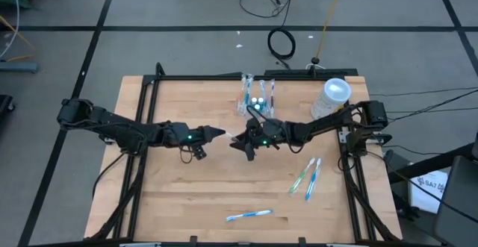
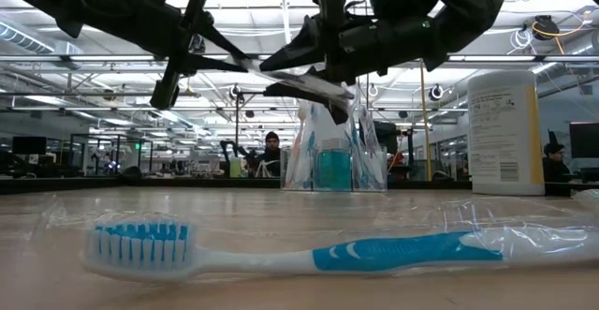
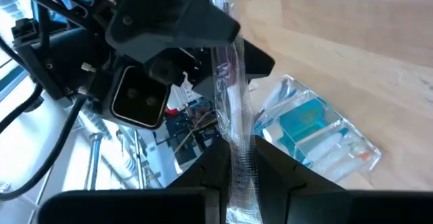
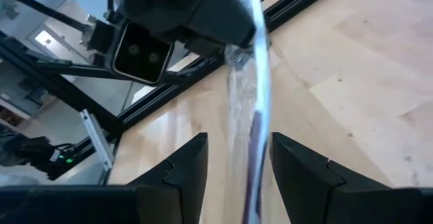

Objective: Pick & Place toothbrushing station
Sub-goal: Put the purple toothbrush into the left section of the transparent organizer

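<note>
A toothbrush in a clear plastic wrapper (image 2: 314, 81) hangs in the air above the table's middle, between my two grippers. My left gripper (image 1: 219, 133) is shut on its left end. My right gripper (image 1: 239, 139) is open, with a finger on either side of the wrapper (image 4: 254, 116); I cannot tell whether they touch it. The toothbrushing station (image 1: 256, 98), a clear holder with toothbrushes upright in it, stands on its base near the table's far edge; it also shows in the low view (image 2: 332, 155) and the left wrist view (image 3: 318, 129). My left gripper pinches the wrapped toothbrush by its end (image 3: 237, 143) between its two fingers. The fingers come level from the table's left and lie along it. The toothbrush reaches away from the fingers toward my right gripper, about level and lifted clear of the table.
A whitish cylinder with a round white top (image 1: 334, 96) stands at the far right. Two wrapped toothbrushes, one green and one blue, lie at the right, and another (image 1: 249, 215) lies near the front edge, close to the low camera (image 2: 281, 249). People show in the room behind.
</note>
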{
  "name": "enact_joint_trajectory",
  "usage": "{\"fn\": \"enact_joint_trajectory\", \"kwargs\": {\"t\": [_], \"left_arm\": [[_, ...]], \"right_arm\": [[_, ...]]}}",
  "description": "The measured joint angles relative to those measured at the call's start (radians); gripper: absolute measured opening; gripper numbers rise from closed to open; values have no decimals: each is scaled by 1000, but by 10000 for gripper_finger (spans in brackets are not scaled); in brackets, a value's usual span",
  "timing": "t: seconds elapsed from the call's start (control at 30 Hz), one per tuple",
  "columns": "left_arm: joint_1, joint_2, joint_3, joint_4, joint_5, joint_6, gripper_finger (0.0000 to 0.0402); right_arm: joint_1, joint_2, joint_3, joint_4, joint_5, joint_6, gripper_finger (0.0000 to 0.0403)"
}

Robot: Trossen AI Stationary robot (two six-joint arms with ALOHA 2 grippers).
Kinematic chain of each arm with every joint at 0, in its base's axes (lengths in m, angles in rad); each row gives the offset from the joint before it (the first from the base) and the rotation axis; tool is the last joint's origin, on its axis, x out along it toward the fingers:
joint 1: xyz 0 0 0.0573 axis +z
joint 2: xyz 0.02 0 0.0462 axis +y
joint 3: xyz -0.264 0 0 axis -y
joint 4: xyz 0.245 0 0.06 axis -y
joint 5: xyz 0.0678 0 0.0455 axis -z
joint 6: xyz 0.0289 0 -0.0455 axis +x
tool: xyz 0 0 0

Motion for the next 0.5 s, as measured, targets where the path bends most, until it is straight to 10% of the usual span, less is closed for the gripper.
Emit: {"fn": "enact_joint_trajectory", "kwargs": {"t": [0.5], "left_arm": [[5,0,0,-5,-62,83,68]], "right_arm": [[-47,0,0,-8,0,-60,44]]}}
